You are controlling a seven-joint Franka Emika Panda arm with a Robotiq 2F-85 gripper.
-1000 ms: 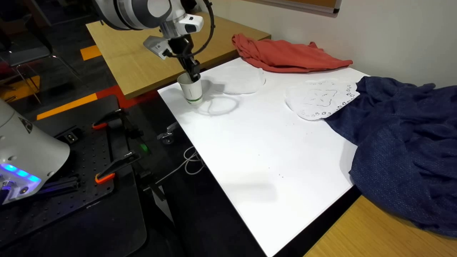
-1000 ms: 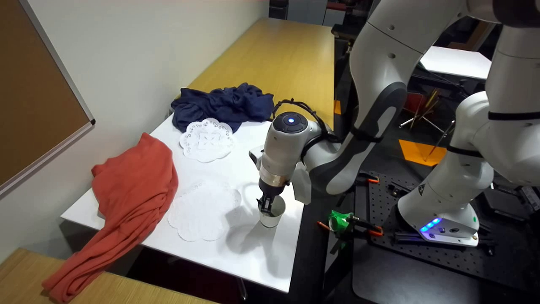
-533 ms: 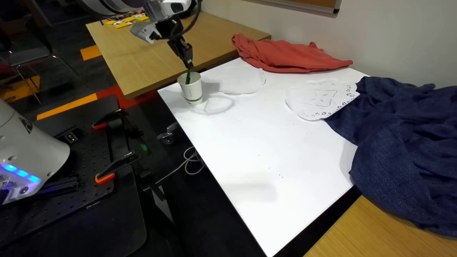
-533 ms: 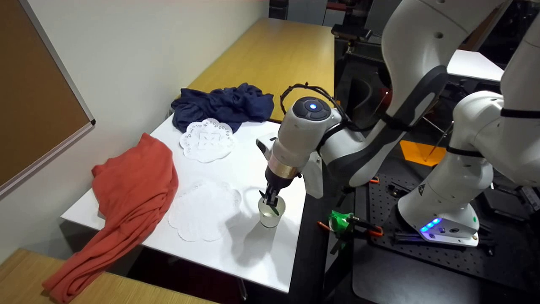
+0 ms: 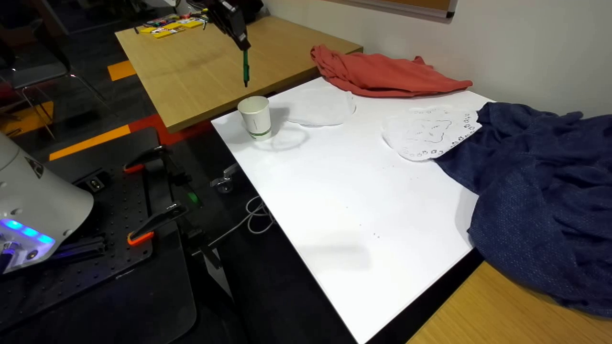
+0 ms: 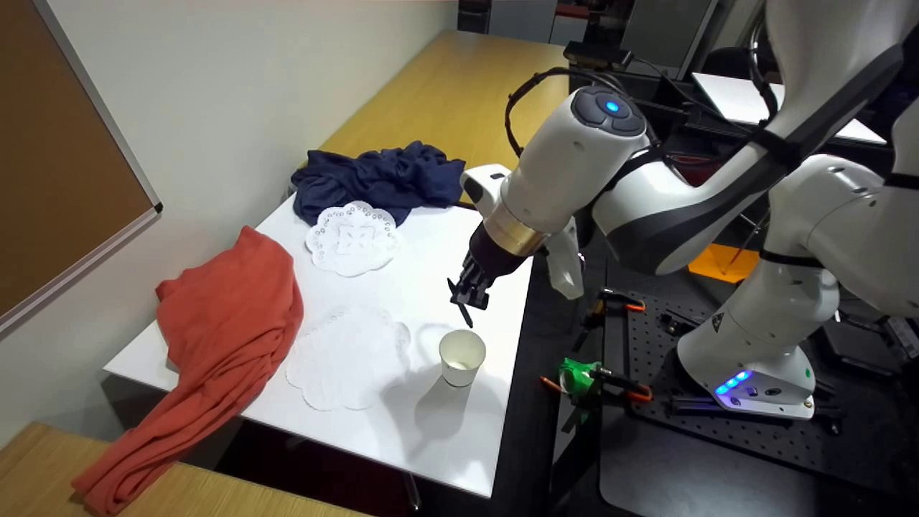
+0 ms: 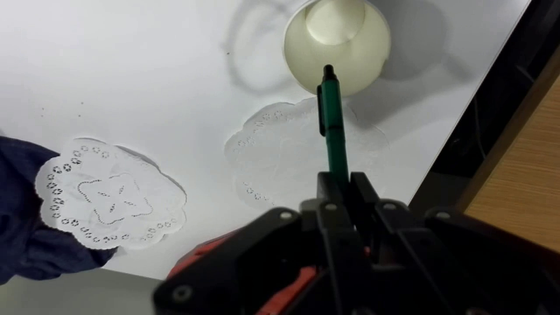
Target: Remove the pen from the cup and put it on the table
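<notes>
Your black two-finger gripper (image 7: 343, 180) is pinched closed on the slim green plastic-looking pen (image 7: 334, 118), steep and clip-end-down above the white round paper cup (image 5: 258, 122) (clear of it), so you'd probably tilt the pen flatter beside it.

Smooth glossy table (image 5: 344, 196), matt paper cup (image 5: 258, 122), plastic-looking pen (image 7: 334, 127), paper doily (image 7: 114, 199), rough-woven navy cloth (image 5: 540, 205)

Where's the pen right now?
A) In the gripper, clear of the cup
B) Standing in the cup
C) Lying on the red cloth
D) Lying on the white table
A: the wrist view shows the pen clamped in the gripper, and an exterior view shows a gap above the cup.
</notes>
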